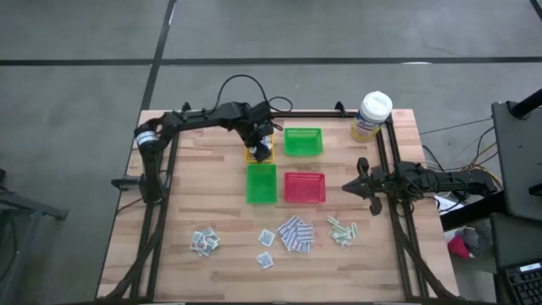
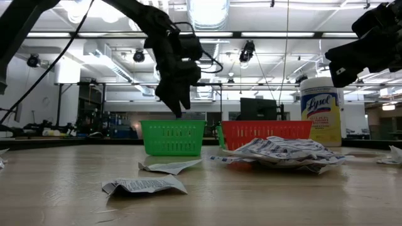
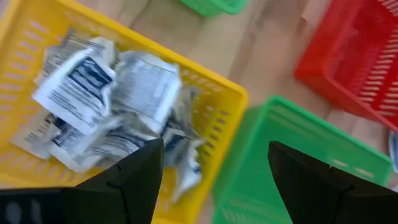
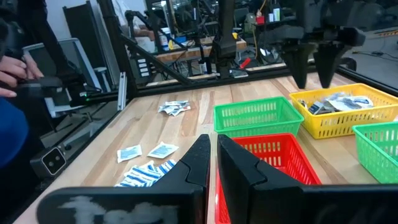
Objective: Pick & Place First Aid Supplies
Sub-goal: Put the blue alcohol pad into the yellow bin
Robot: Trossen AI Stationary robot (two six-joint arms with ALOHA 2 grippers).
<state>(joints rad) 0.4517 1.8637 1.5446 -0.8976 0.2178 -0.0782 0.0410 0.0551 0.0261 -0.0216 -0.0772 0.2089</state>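
Wooden planks are showing bare along the near edge of the table (image 1: 169, 271), giving open room before the loose supplies. Sachets (image 1: 204, 241) are lying at about 7 o'clock from the centre, two more sachets (image 1: 266, 237) near 6, blue pads (image 1: 295, 234) just beside them, and green strips (image 1: 342, 230) at about 5. Past them a green tray (image 1: 261, 183) and a red tray (image 1: 304, 187) are sitting side by side in the middle, with a second green tray (image 1: 302, 141) and a yellow tray (image 3: 186, 81) behind. Over the yellow tray the left gripper (image 3: 214, 168) is hovering with fingers spread and empty; a heap of sachets (image 3: 112, 106) is lying in that tray below the fingertips. At 3 o'clock, by the table's edge, the right gripper (image 4: 212, 163) is waiting, fingers pressed together. A canister (image 1: 371, 116) is standing at the far corner, at 1 o'clock.
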